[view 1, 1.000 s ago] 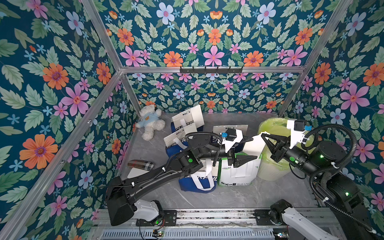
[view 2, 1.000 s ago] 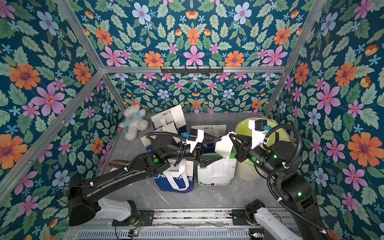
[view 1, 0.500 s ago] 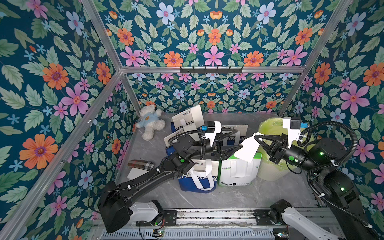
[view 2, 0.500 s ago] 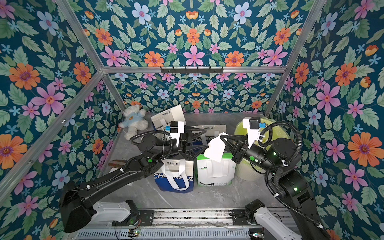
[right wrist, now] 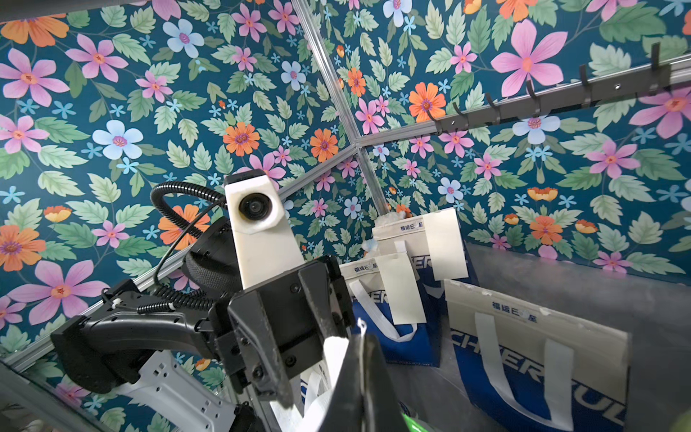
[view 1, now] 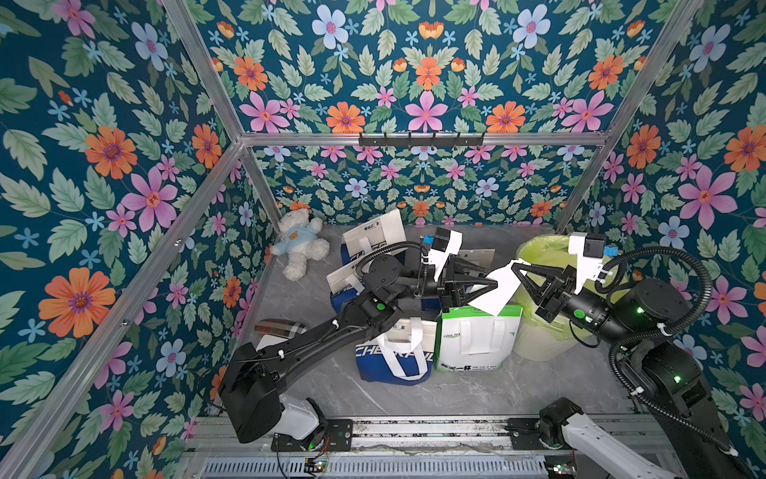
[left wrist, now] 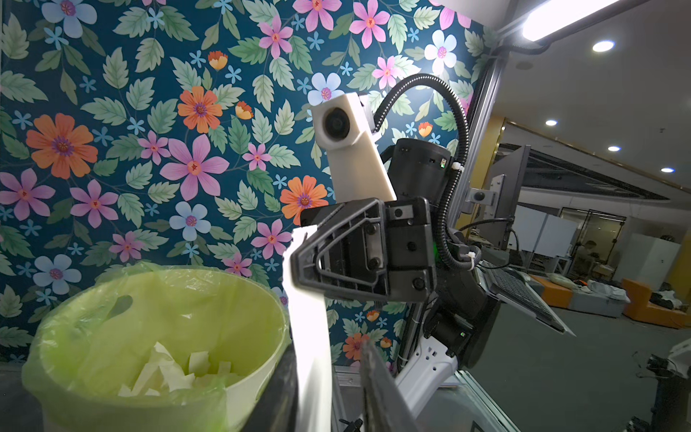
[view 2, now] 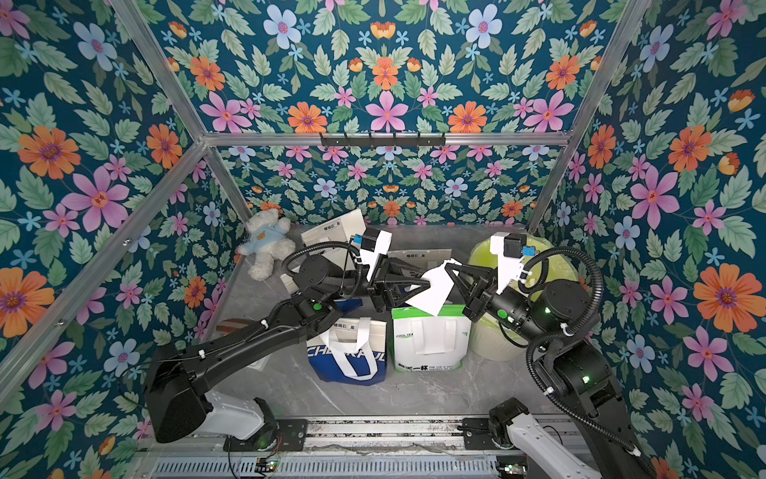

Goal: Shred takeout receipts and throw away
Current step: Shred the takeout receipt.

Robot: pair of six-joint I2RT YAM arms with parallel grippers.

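One white receipt (view 1: 499,289); upper edge ragged

The black left gripper (view 1: 494,285), a second ago low over the white takeout bag with a green band (view 1: 476,344) with its jaws spread wide, and then drawn back away from that bag, is now raised above the bag's top edge with its tip at the thin white paper receipt (view 1: 499,296). Its jaws are narrower than before and stand on either side of the slip. The left wrist view shows a gap on one side. The receipt, earlier hanging nearly straight down from the black right gripper (view 1: 515,268) beside the bag's top corner, now slants above the bag between both grippers.
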